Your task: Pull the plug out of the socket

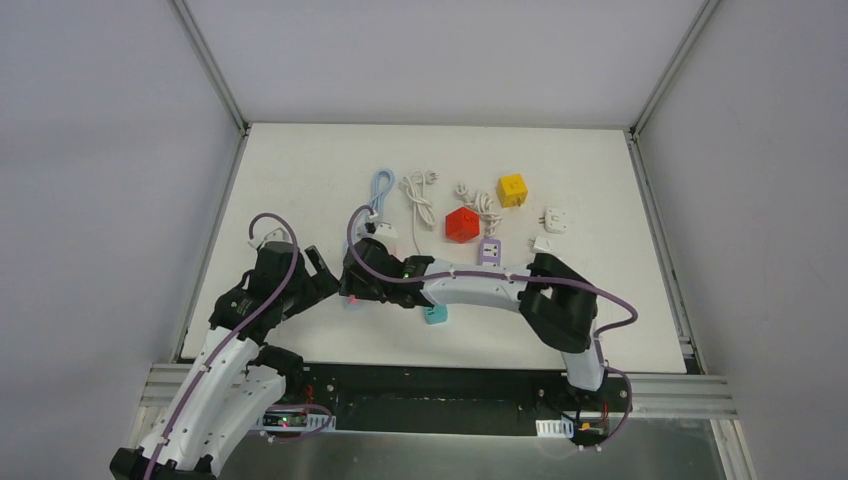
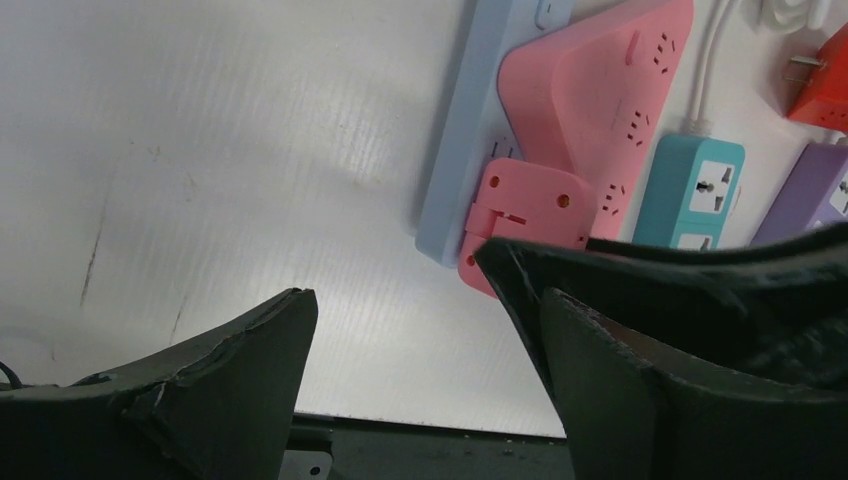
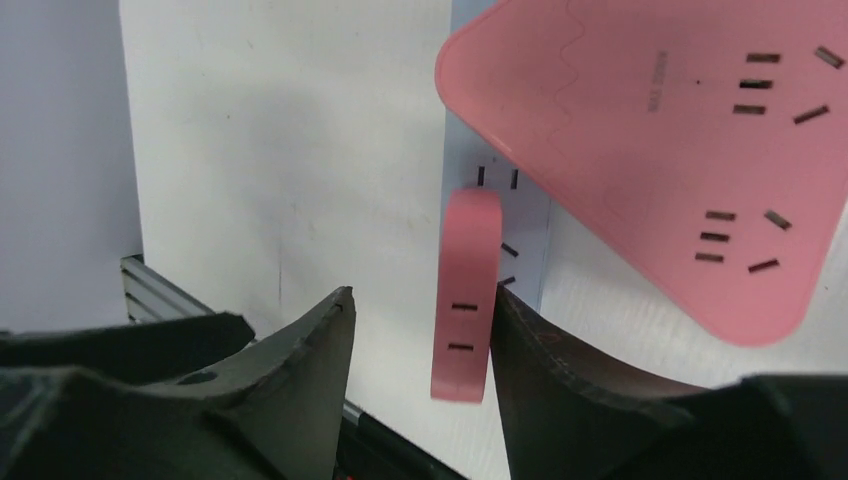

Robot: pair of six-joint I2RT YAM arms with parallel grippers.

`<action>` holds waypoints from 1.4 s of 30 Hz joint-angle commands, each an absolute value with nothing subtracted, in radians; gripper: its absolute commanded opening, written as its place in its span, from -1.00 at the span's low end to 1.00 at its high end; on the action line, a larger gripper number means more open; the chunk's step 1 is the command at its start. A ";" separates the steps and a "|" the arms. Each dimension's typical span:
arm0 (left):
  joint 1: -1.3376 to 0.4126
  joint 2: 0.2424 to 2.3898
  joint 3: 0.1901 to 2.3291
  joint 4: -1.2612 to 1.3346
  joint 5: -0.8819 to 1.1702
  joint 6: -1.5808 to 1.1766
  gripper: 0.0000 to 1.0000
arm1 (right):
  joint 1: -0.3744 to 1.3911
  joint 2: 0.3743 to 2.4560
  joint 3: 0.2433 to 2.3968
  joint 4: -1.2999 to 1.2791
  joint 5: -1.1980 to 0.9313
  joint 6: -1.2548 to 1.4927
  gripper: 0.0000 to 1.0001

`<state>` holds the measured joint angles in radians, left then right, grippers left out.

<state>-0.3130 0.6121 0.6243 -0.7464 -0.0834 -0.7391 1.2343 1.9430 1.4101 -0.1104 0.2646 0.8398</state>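
From the right wrist, the pink rounded-triangle plastic socket block (image 3: 650, 150) runs off the top and right edges and masks most of the pale blue plastic power strip (image 3: 525, 215). From the left wrist, the red cube adapter (image 2: 825, 85) and the purple socket strip (image 2: 805, 205) are cut by the right edge. Overhead, the right arm (image 1: 470, 288) hides nearly all of that strip and block, and part of the small teal socket block (image 1: 435, 316).

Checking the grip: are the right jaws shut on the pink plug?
No, table shows between the plug and one jaw.
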 commanded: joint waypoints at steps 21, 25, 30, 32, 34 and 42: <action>-0.313 0.674 0.481 -0.490 0.154 -0.804 0.65 | 1.154 1.811 1.220 -0.134 0.103 0.755 -0.99; -0.313 0.721 0.442 -0.379 0.213 -0.799 0.58 | 1.154 1.793 1.194 -0.129 0.074 0.735 -0.67; -0.313 0.752 0.425 -0.319 0.208 -0.808 0.57 | 1.155 1.796 1.202 -0.133 0.079 0.721 -0.25; -0.313 0.773 0.426 -0.309 0.209 -0.808 0.56 | 1.155 1.795 1.207 -0.143 0.091 0.718 -0.22; -0.313 0.791 0.421 -0.295 0.210 -0.811 0.54 | 1.155 1.792 1.210 -0.149 0.098 0.714 -0.21; -0.314 0.876 0.421 -0.249 0.220 -0.814 0.40 | 1.153 1.795 1.216 -0.133 0.091 0.698 -0.21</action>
<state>-0.3130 0.8368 0.4168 -0.2947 0.1886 -0.8078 1.1507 1.8370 1.2003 -0.1280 0.0906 0.7231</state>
